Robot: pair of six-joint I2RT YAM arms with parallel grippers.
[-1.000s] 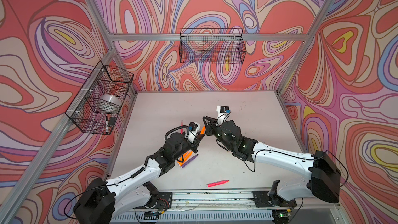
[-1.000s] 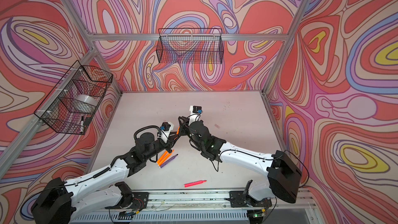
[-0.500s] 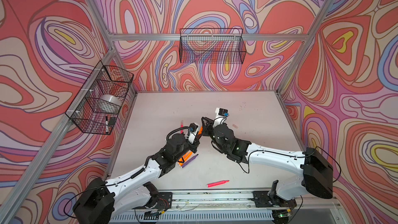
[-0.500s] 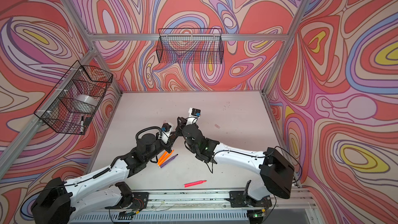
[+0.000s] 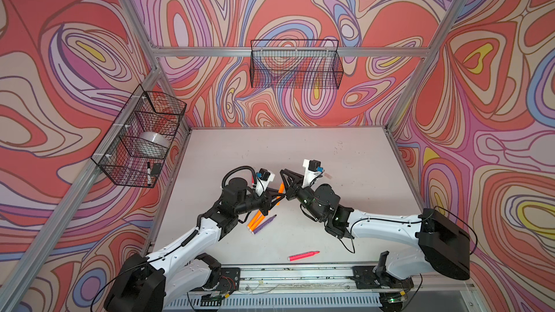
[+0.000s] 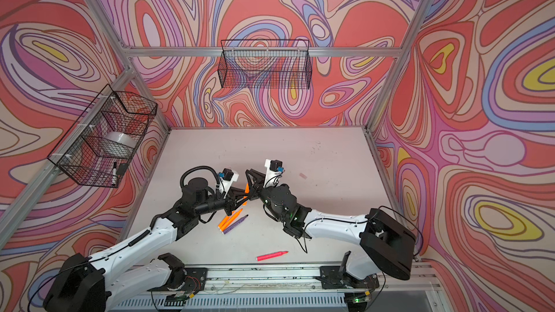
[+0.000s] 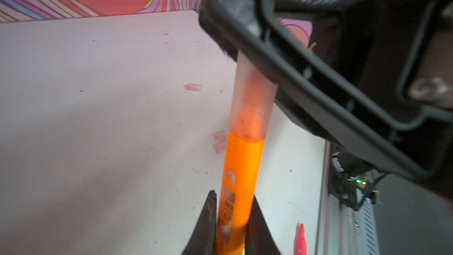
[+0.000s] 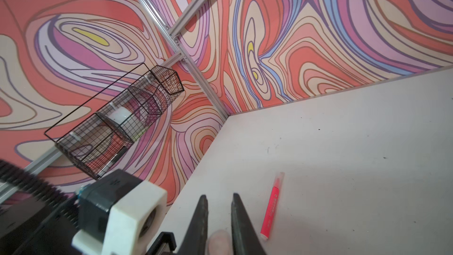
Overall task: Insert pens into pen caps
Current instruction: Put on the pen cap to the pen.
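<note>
My left gripper (image 7: 232, 195) is shut on the lower body of a neon orange pen (image 7: 241, 165), held above the table's middle (image 5: 280, 189). A translucent pen cap (image 7: 250, 99) sits over that pen's tip, down to the orange shoulder. My right gripper (image 8: 219, 196) is shut on this cap (image 8: 218, 241), deep between its fingers. In both top views the two grippers meet, left (image 5: 277, 198) (image 6: 241, 198) and right (image 5: 283, 172) (image 6: 247, 171). Two more orange pens (image 5: 256, 219) and a purple one (image 5: 264, 224) lie under the left arm. A pink pen (image 5: 303, 255) lies near the front.
Loose caps lie on the table (image 5: 329, 176) (image 7: 194, 87) (image 7: 219, 141). A pink pen with a cap on it (image 8: 272, 207) lies past the right fingers. A wire basket (image 5: 138, 139) on the left wall holds a tape roll and a black-capped marker. Another basket (image 5: 295, 64) hangs on the back wall.
The right gripper has edged a little closer to the left gripper's pen with the cap. The left gripper has turned and shifted a little.
</note>
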